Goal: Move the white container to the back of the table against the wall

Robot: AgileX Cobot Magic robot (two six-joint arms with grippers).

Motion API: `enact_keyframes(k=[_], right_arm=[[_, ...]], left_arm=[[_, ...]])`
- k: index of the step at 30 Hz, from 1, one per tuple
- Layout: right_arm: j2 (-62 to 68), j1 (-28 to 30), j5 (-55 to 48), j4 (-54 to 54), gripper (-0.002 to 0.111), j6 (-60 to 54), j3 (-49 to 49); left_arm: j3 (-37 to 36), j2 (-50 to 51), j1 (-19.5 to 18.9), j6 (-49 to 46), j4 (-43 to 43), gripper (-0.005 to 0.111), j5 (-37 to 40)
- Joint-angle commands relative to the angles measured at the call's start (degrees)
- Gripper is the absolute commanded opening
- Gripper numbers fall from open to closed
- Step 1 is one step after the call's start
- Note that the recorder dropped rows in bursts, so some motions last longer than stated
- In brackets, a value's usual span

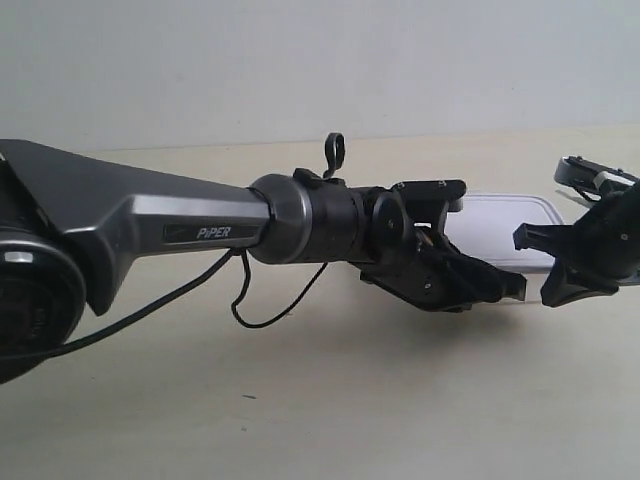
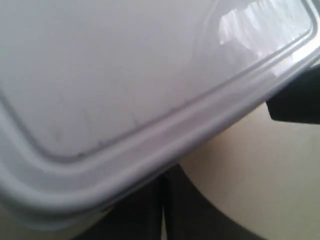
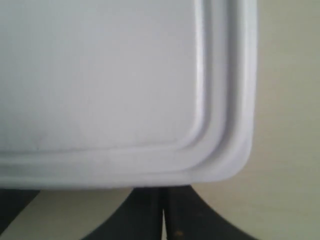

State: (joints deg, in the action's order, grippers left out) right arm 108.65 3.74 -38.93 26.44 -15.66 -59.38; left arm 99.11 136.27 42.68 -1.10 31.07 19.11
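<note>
Wall (image 1: pixel 300 60): seen beyond both grippers, past the far side of the container; a strip of table shows between the two, so the task is judged not yet done
Table (image 1: pixel 300 400): spread beneath both grippers; the push should be kept low and flat along it so that nothing is tipped
Arm at the exterior view's left (image 1: pixel 150 230): stretched long across the table to the container; whether it is the left or the right arm cannot be told from that view
Arm at the exterior view's right (image 1: pixel 600 240): placed at the container's other end
White container (image 1: pixel 505 215): lid on, directly ahead of both sets of tips, its rim overhanging them in both wrist views; it appears to lie on the table, though its base is hidden
Left gripper (image 2: pixel 164 186): closed to a thin seam with nothing held, tips set at the container's long side under the rim
Right gripper (image 3: pixel 161 196): closed likewise on nothing, tips set just beside a rounded corner of the container
Step in hand: judged to be a two-point push toward the wall; both tips should be advanced at an equal pace so the container is not turned, contact should be kept below the rim so the lid is not lifted, and the push should be eased once the wall is met
</note>
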Motion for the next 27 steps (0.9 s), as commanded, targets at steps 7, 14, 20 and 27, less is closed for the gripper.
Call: enact_keyframes(k=[7,14,20,27], right_arm=[[6.5,0.3,-0.9,2.2,0.0,-1.5,-10.5],[9.3,0.3,-1.6,6.5,0.0,-4.8,-14.2],[13.1,0.3,-1.5,8.0,0.0,-5.3,-19.7],[17.5,0.2,-3.2,9.8,0.0,-6.3,-27.3]], left_arm=[[6.0,3.9,-2.8,3.4,-2.6,0.0,0.1],[13.1,7.1,-5.0,6.2,-6.0,0.0,1.2],[15.5,8.5,-6.9,7.7,-7.6,0.0,0.5],[20.5,12.4,-8.0,9.0,-8.5,0.0,-2.0]])
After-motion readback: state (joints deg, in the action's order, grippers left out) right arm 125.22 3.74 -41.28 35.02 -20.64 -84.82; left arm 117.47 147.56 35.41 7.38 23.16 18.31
